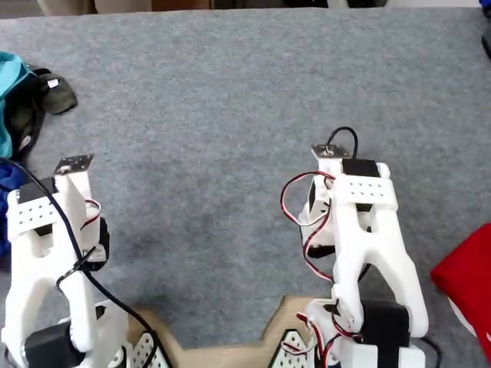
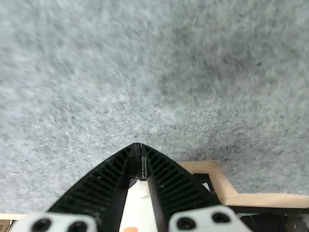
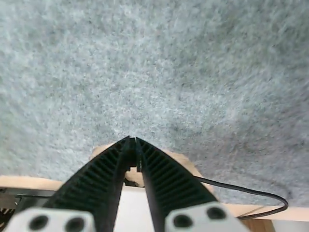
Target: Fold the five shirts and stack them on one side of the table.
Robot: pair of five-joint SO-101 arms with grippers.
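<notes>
Left gripper [image 2: 139, 149]: jaws closed tip to tip, nothing between them; hangs over bare grey mat [image 1: 230, 115], just ahead of the wooden board [image 1: 230, 354] at the near edge.
Right gripper [image 3: 133, 141]: jaws likewise closed and empty, over bare mat beside the same board.
Red shirt [image 1: 469, 280]: at the table's right edge, near the right arm and off to its outer side; that arm is judged the closer one.
Teal shirt [image 1: 11, 80]: at the far left edge, bunched with a dark garment [image 1: 47, 93].
Blue cloth [image 1: 6, 188]: a sliver at the left edge, just beside the left arm.
Key relation: all the cloth lies outward at the two sides, none ahead of the grippers; the middle work area holds no shirt.
Hard to tell: every garment is cut off by the frame, so long axes, fold state and the full count of five cannot be judged.
</notes>
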